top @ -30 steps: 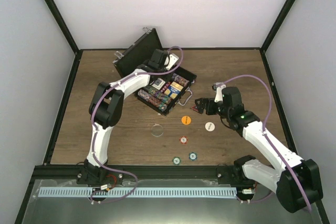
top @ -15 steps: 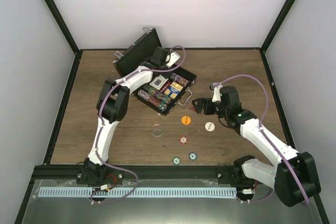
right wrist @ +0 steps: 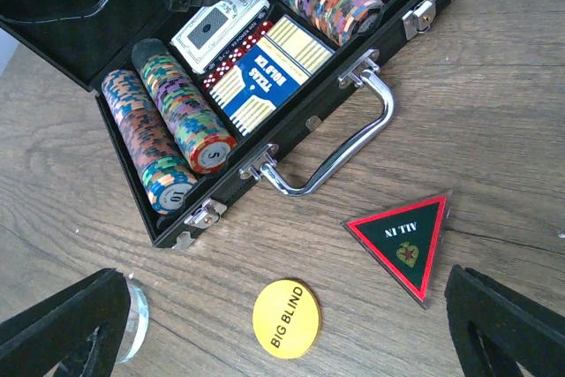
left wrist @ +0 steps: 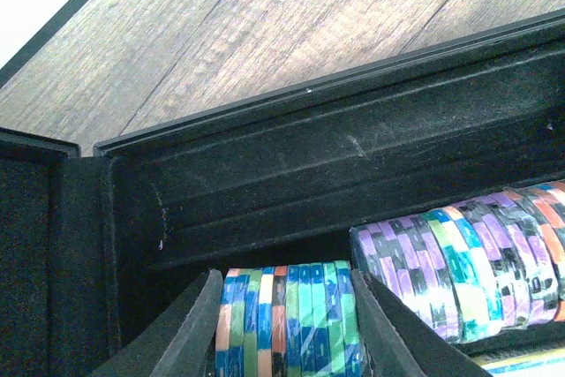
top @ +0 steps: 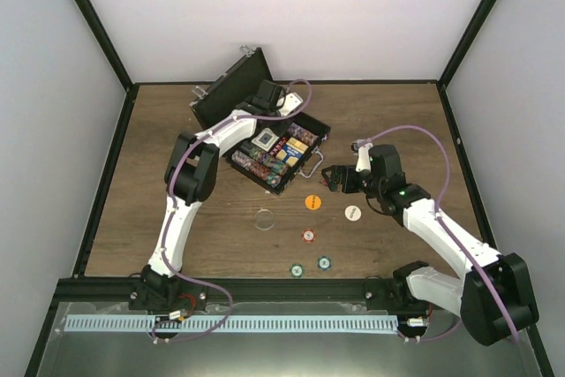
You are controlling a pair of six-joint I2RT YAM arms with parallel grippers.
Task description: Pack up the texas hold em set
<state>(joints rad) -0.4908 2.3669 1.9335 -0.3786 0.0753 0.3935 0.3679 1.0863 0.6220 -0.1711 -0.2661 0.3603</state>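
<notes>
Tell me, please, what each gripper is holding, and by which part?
The left gripper clamps a short stack of poker chips by its two end faces, inside the briefcase. The right gripper, jaws open, holds nothing.

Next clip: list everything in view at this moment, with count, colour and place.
case: 1, black, open, back left of table
chip rows: several, multicoloured, in case
decks: 2, blue-white, in case
dice: few, red, in case
loose chips: 3, mixed, near edge
orange button: 1, mid-table
white button: 1, right of orange
triangle: 1, green, red-edged, by case handle
clear disc: 1, left of orange button
table: 1, brown wood
left gripper: shut on chip stack in case
right gripper: open, by triangle
</notes>
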